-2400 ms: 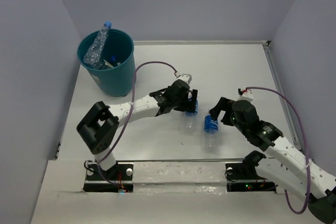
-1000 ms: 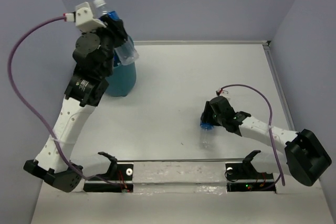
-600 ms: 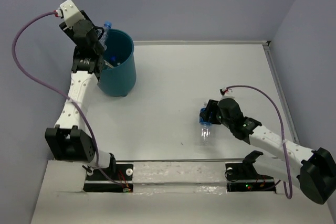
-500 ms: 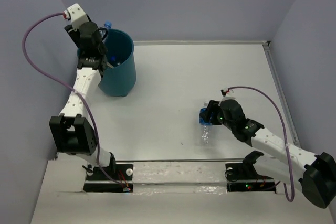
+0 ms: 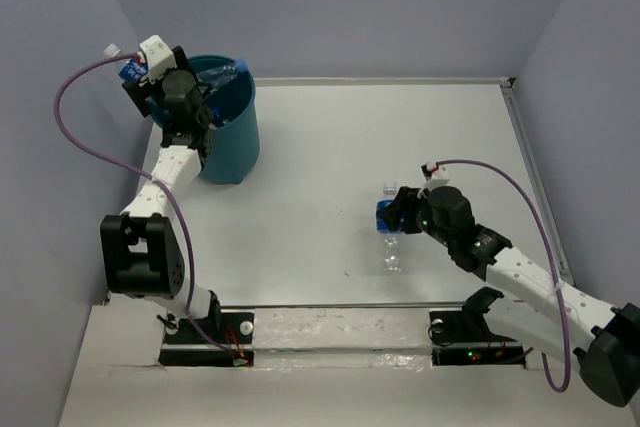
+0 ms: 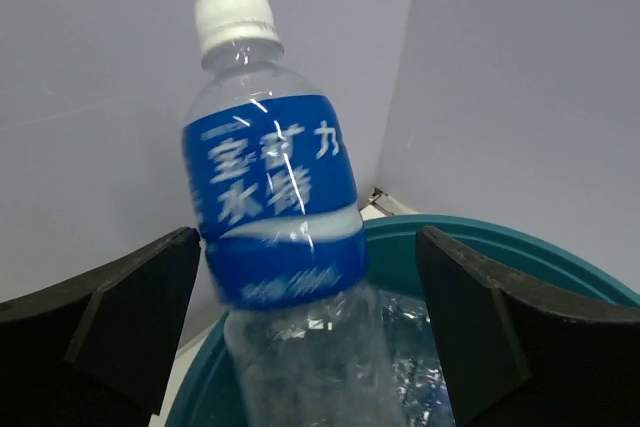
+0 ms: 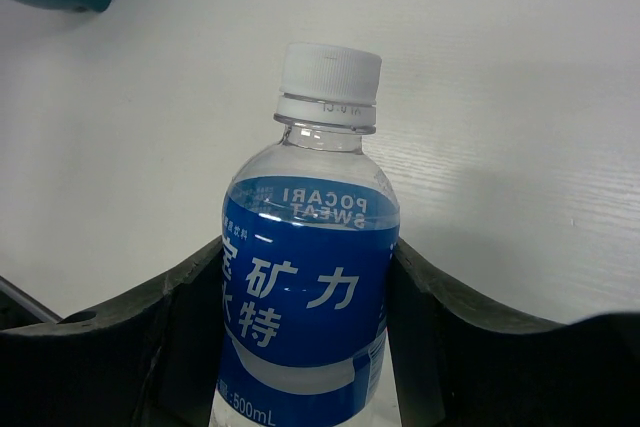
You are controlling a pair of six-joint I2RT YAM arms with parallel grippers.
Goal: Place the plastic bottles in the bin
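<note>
Bottle (image 6: 275, 197) between wide left jaws, by bin (image 6: 530, 247) | right jaws: second bottle (image 7: 305, 287)

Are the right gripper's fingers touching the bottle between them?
Touching. The right wrist view shows both fingers pressed against the blue label of the bottle, with no gap on either side.
</note>
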